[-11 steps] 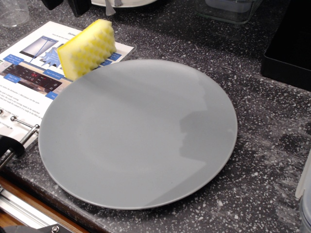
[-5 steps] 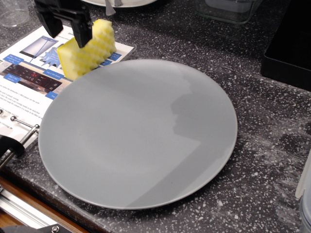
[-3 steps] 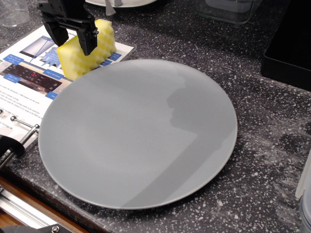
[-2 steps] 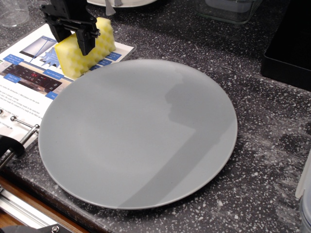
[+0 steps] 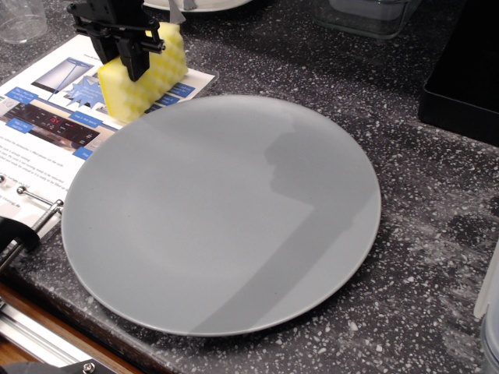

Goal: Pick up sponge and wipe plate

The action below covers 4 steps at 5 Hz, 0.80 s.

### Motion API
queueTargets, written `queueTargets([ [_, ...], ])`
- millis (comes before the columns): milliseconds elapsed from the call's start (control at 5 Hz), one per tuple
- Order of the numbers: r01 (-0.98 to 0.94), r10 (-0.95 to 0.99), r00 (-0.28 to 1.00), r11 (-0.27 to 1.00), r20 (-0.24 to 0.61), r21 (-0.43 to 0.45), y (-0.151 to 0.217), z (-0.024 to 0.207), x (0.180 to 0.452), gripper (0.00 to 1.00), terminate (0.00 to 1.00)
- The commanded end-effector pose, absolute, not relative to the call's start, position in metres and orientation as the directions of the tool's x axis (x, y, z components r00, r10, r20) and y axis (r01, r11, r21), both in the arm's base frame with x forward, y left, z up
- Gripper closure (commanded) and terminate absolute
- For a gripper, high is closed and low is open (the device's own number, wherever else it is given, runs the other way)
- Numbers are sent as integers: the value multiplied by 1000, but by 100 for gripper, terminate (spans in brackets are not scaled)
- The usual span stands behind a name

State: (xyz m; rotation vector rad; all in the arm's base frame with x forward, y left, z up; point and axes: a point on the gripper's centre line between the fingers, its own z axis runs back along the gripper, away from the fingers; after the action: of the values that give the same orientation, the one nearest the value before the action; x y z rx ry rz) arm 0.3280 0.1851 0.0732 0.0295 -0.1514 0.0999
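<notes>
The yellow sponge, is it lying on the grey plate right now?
No, the sponge sits beside the plate on a printed sheet, with the gripper closed around it.

Under the black metal gripper (image 5: pixel 123 56), ridged yellow foam sponge (image 5: pixel 148 74); beside it, smooth, faintly glossy grey plate (image 5: pixel 222 214) on speckled stone-look counter (image 5: pixel 405 148).

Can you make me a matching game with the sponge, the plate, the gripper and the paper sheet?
Things:
1. sponge
2. plate
3. gripper
4. paper sheet

Descriptions:
A. black, clamped on the yellow block
B. grey, round and bare
C. printed with blue labels, lying flat
D. bright yellow with a ridged side

Pairs: 1-D, 2-B, 3-A, 4-C
</notes>
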Motion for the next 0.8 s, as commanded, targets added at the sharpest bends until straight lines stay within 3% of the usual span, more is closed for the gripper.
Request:
queueTargets([
  [0, 62, -70, 967, 997, 246, 40, 158, 132, 316, 100, 0],
  [200, 167, -174, 965, 985, 195, 51, 141, 139, 296, 100, 0],
  [600, 228, -253, 959, 957, 131, 178, 122, 104, 276, 100, 0],
])
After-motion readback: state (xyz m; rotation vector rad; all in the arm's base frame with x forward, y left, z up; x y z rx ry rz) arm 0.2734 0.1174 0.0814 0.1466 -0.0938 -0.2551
